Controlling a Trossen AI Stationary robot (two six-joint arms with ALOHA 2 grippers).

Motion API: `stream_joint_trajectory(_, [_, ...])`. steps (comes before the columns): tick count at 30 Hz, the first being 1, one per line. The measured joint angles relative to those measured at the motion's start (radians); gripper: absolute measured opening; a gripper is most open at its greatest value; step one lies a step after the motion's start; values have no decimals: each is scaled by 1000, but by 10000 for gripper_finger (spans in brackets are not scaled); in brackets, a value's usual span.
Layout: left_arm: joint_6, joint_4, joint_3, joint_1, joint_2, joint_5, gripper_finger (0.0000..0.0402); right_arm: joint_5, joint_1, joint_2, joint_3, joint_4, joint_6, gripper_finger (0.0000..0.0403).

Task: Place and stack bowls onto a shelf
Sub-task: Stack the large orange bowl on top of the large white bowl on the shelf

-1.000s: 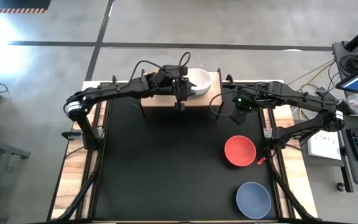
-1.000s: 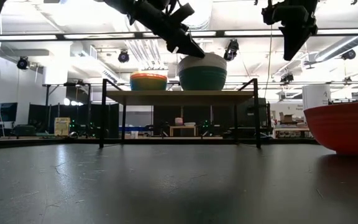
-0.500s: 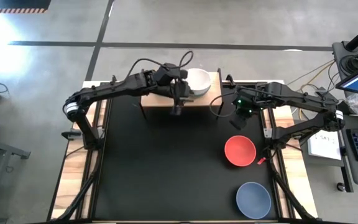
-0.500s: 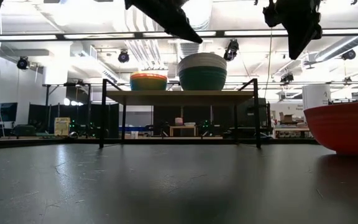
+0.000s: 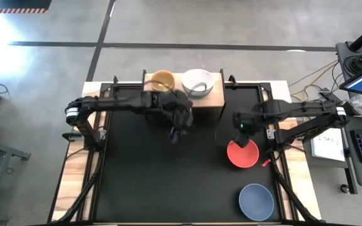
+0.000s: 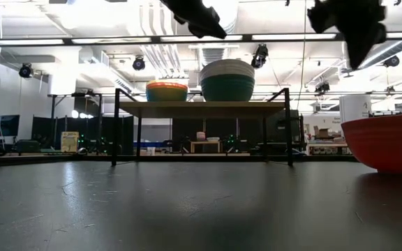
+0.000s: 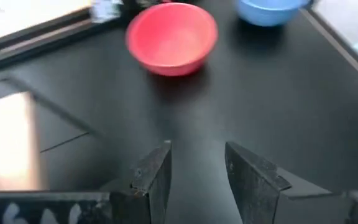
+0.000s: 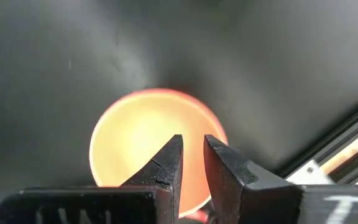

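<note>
The black worktop [image 5: 149,176] fills the frame's middle. At its top centre the shelf [image 5: 215,99] carries two bowl stacks [image 6: 227,79]. The red bowl [image 5: 242,152] at centre right and the blue bowl [image 5: 256,201] at lower right wait unshelved. The right tool [image 5: 242,127], narrow and empty, hangs above the red bowl, likely to grasp it. The left tool [image 5: 176,133], wide and empty, hovers mid-frame below the shelf.

Lab: concrete floor [image 5: 231,25], ceiling lights [image 6: 61,42], workbenches [image 6: 208,145].

Below the right gripper [image 8: 190,163] only the red bowl [image 5: 242,153] stands — bare black tabletop [image 5: 149,182] all around it.
</note>
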State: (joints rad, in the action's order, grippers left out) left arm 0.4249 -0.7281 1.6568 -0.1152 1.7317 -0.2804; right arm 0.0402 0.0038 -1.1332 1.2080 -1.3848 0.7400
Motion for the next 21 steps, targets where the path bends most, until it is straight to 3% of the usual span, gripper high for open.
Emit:
stream_joint_trajectory(5, [-46,7,-44,117,0,1,132,-53,138,0,-91,78,121,54])
stream_joint_trajectory(10, [-172,26,-83,143,0,-11,132,-116,248,0,-170,228,222,54])
stream_joint_trajectory(16, [-236,108,-135,193,1,-67,132,-120,313,0,-252,340,377,54])
stream_joint_trajectory(21, [-255,120,-136,233,1,-39,132,-120,354,-1,-282,416,413,54])
